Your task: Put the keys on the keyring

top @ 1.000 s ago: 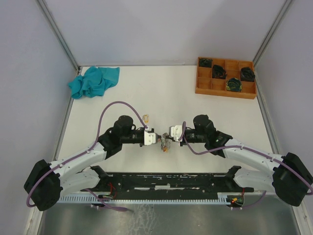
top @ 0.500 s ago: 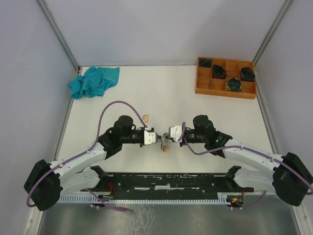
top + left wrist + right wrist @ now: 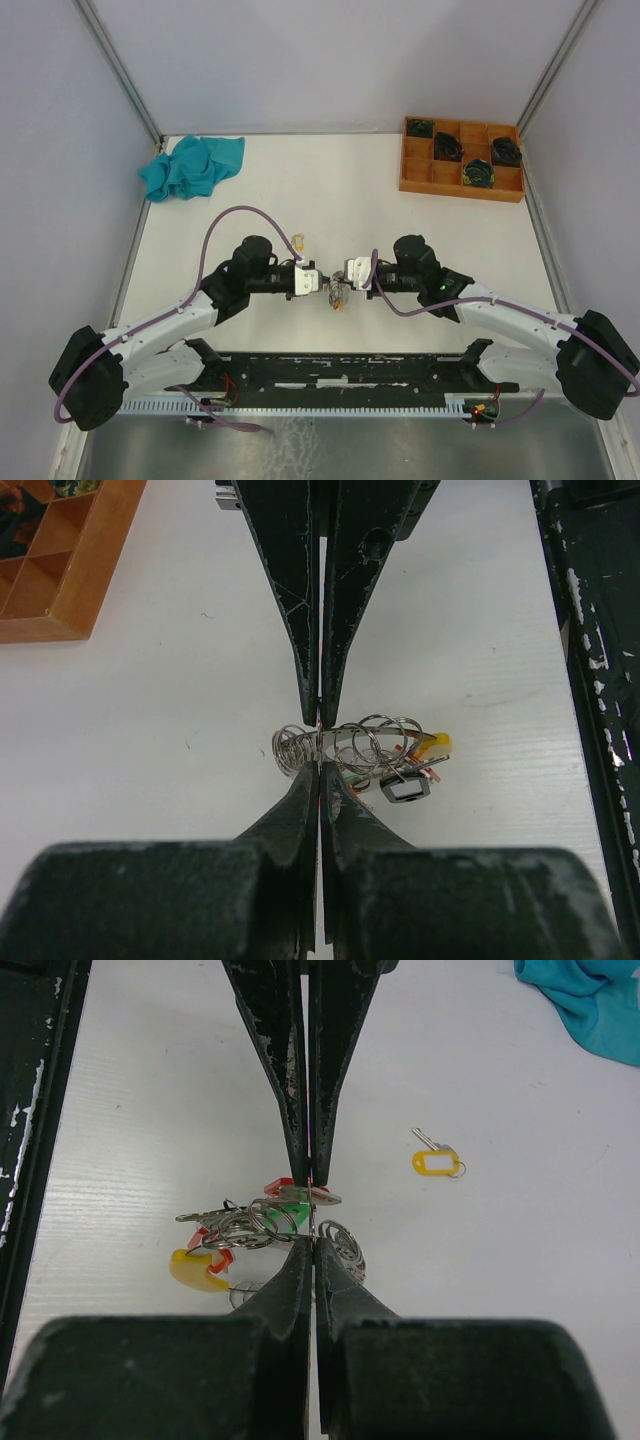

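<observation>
The keyring (image 3: 372, 742) hangs as a tangle of silvery loops between my two grippers, well above the table (image 3: 338, 293). It carries a long yellow tag (image 3: 194, 1270) and a small dark tag (image 3: 405, 790). Keys with red (image 3: 278, 1186) and green (image 3: 291, 1210) tags sit in the same bunch. My left gripper (image 3: 320, 764) is shut on a thin ring wire, with a red sliver between its pads. My right gripper (image 3: 313, 1240) is shut on the same wire from the opposite side, tip to tip. A yellow-tagged key (image 3: 437, 1162) lies alone on the table (image 3: 301, 240).
A wooden tray (image 3: 408, 172) of black coils stands at the back right. A teal cloth (image 3: 190, 166) lies crumpled at the back left. A black rail (image 3: 340, 368) runs along the near edge between the arm bases.
</observation>
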You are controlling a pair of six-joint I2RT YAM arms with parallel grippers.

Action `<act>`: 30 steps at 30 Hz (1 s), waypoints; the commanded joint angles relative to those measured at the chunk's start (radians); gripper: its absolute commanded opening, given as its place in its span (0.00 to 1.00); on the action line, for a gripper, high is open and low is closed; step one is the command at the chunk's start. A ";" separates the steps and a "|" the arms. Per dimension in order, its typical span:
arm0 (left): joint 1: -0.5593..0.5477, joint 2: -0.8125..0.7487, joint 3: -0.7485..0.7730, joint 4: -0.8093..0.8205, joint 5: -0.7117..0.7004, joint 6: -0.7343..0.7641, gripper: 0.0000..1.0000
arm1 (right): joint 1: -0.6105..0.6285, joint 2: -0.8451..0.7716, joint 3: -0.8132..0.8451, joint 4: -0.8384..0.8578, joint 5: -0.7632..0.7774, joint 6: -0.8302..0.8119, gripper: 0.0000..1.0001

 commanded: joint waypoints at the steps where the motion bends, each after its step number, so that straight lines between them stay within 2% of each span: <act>1: -0.003 -0.012 0.029 0.055 0.029 -0.026 0.03 | 0.008 -0.005 0.007 0.045 0.011 -0.011 0.01; 30: -0.002 -0.021 0.031 0.052 -0.010 -0.035 0.03 | 0.012 -0.010 0.003 0.043 0.016 -0.013 0.01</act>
